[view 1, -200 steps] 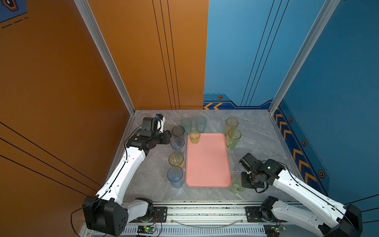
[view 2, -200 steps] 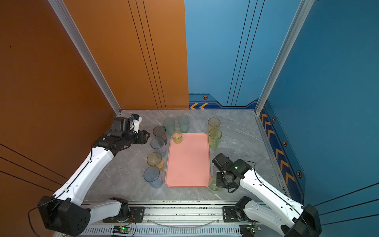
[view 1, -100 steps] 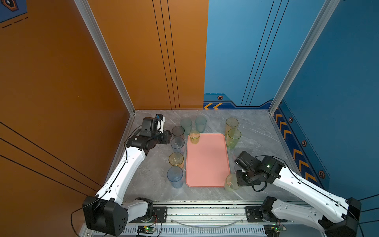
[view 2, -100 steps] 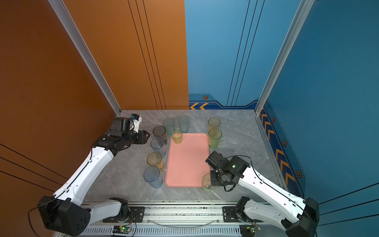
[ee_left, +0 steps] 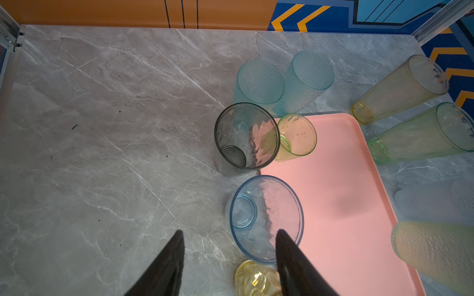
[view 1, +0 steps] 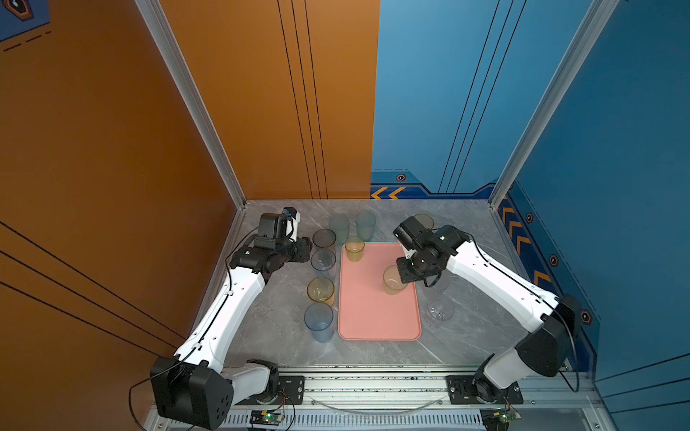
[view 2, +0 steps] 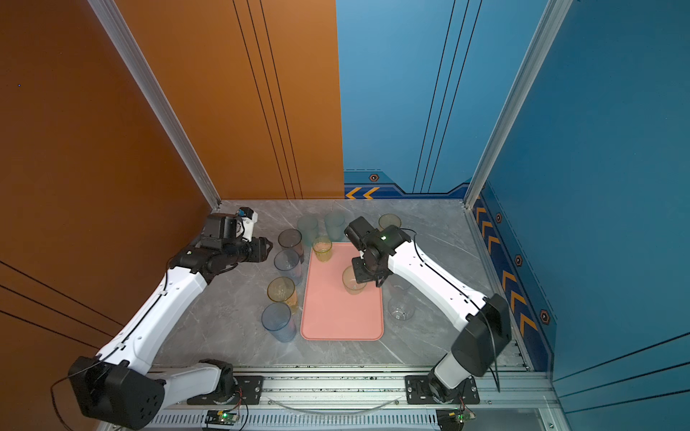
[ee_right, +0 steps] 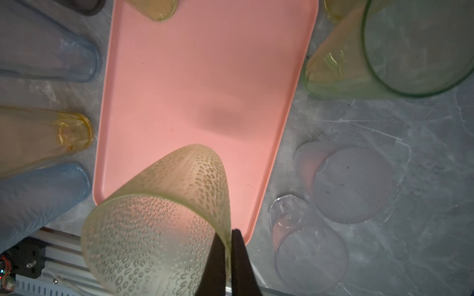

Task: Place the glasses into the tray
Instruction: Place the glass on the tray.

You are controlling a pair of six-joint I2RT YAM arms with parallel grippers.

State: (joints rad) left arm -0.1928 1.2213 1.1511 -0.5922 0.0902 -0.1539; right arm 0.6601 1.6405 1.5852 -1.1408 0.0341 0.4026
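Right gripper (ee_right: 229,235) pinched on rim of dimpled yellow-green tumbler (ee_right: 159,217), held over pink tray (ee_right: 205,77). Left gripper (ee_left: 229,232) half-open, empty, just beside blue tumbler (ee_left: 266,217) on the table (ee_left: 102,128).

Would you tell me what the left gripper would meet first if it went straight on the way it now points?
Probably the pale blue tumbler: the open left gripper has one fingertip overlapping its rim in the wrist view. The grey tumbler stands just beyond, though depth is unclear.
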